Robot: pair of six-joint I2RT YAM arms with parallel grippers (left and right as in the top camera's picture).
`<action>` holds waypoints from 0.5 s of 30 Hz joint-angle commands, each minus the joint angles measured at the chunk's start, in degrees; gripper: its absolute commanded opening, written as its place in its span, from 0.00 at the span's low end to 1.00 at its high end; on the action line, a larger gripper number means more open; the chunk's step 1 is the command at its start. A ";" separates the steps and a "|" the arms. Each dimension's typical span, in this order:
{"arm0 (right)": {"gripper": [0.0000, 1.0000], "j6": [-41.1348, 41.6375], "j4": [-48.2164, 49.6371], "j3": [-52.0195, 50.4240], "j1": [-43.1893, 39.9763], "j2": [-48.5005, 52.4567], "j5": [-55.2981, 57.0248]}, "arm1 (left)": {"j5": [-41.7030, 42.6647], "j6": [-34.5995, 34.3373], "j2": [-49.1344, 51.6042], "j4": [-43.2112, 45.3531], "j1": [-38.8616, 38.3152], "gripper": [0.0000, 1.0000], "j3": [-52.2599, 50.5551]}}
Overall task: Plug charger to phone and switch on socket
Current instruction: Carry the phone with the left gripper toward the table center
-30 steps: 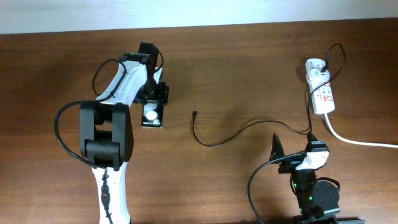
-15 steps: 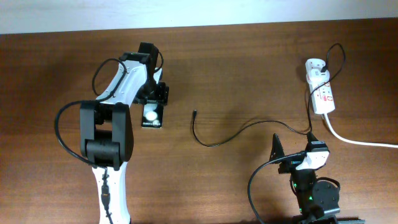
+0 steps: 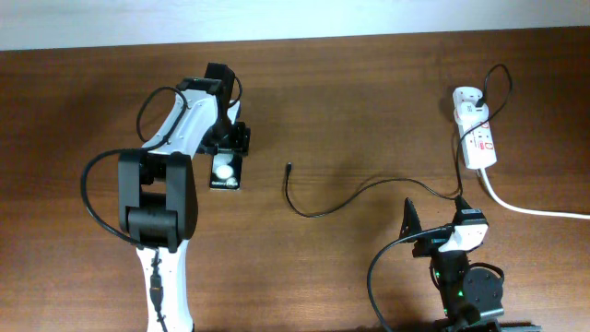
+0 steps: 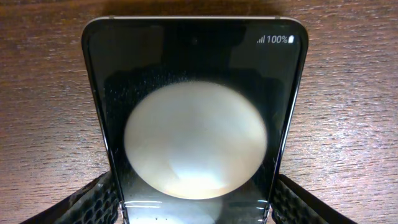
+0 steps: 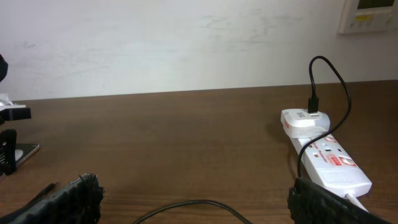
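on the left side, left pincer (image 4: pixel 194 204) grips the phone (image 4: pixel 194 124), its btm end cut off; right pincer (image 5: pixel 198 200) wide open.

Overhead: fixed high above, looking straight down on the surface (image 3: pixel 350 111); far off, both arms in view; far edge at the picture's top
Left wrist: very near, aimed down at the phone (image 4: pixel 193 124), which fills the picture
Right wrist: low, looking level across the surface toward the wall; socket (image 5: pixel 326 158) at right
Shared: overhead and left wrist share the phone; overhead and right wrist share the socket and charger (image 5: pixel 313 102)
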 commanded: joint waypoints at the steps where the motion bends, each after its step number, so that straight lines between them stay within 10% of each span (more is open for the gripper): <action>1: 0.99 0.02 -0.26 -0.42 -0.48 -0.48 0.50 | 3.63 -0.57 5.62 0.81 0.28 0.63 -2.82; 15: 0.99 0.00 -0.26 -0.42 -0.48 -0.48 0.50 | 3.65 -0.55 5.62 -2.62 0.31 0.61 -1.25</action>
